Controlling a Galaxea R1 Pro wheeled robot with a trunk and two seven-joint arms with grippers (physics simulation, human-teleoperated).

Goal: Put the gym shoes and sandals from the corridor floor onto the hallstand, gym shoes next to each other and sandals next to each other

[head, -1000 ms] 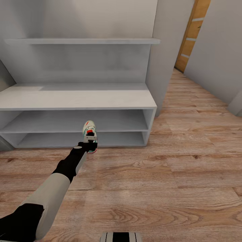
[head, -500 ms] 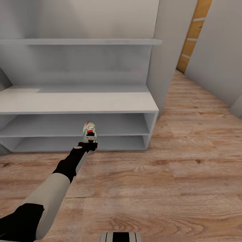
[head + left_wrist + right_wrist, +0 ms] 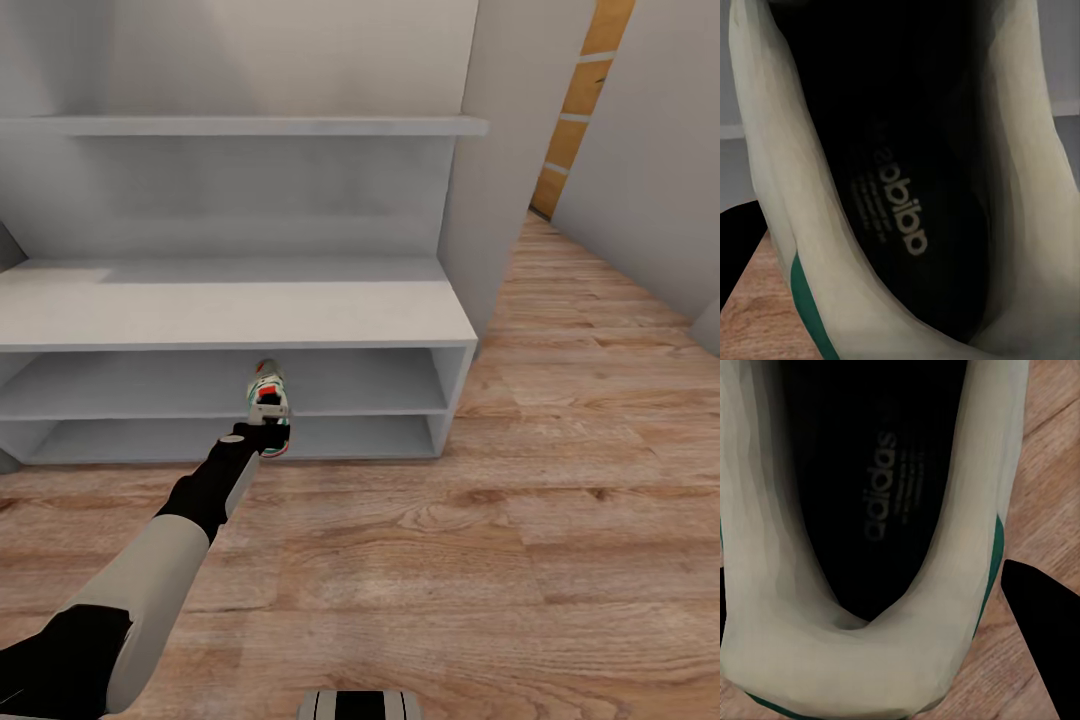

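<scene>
Gym shoe [image 3: 267, 398]: a cream-white lace-up sneaker with a green side stripe and red-orange patches at tongue and heel. In the head view it is held up off the corridor floor [image 3: 500, 560] at the end of the left arm, toe pointing away toward the hallstand [image 3: 230, 310]. It hangs in front of the open shelf compartments, near the middle of the unit's width.

The left gripper [image 3: 262, 432] is clamped on the shoe's near end; the gap between the fingers cannot be judged, as the shoe covers them.

The left wrist view looks straight into the shoe's opening: dark insole with pale printed lettering, cream lining around it, and a green strip on the outer wall [image 3: 806, 300].

The right wrist view looks into a second gym shoe [image 3: 787, 585] of the same colouring, with wood planks beside it. A dark finger [image 3: 1046, 645] lies just beside its wall. Whether the right gripper has hold of it cannot be told.
</scene>
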